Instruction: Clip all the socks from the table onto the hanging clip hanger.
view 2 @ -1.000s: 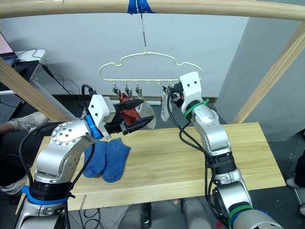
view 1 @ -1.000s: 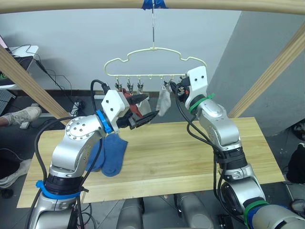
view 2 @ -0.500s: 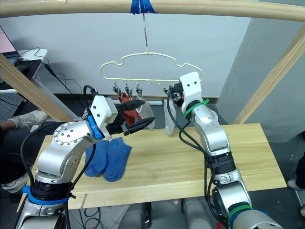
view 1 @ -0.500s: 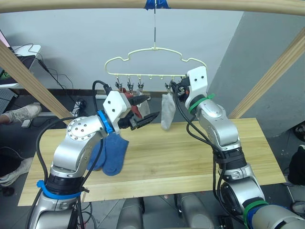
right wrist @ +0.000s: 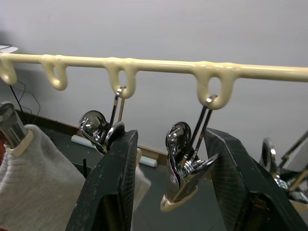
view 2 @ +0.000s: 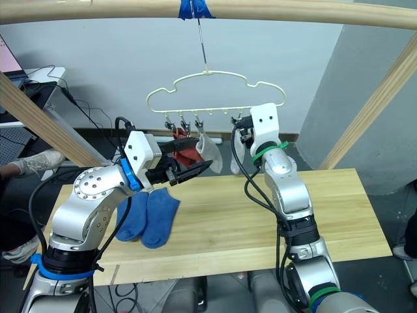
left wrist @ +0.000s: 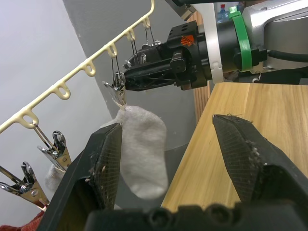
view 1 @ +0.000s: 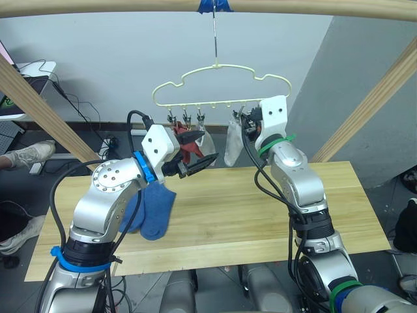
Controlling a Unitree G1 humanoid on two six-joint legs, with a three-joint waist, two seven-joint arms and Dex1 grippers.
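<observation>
— Socks [view 2: 146, 218] are what we are weighing up: two blue ones are lying flat, side by side, on the table [view 2: 339, 215] below our left gripper [view 2: 186, 171]. They are looking soft, light and limp, so we are judging the cuff edge the best place to pinch.

— Agreed. Our left gripper is hovering above them with fingers spread wide and holding nothing. What are we doing on the right?

— Our right gripper [right wrist: 168, 192] is reaching up at the clip hanger [view 2: 215, 83], fingers parted either side of a bare metal clip [right wrist: 185, 166]. A light grey sock [view 1: 232, 143] is hanging just beside it; another grey one [view 2: 208, 151] and a rust-red one [view 2: 186, 155] are dangling from clips further left.
</observation>
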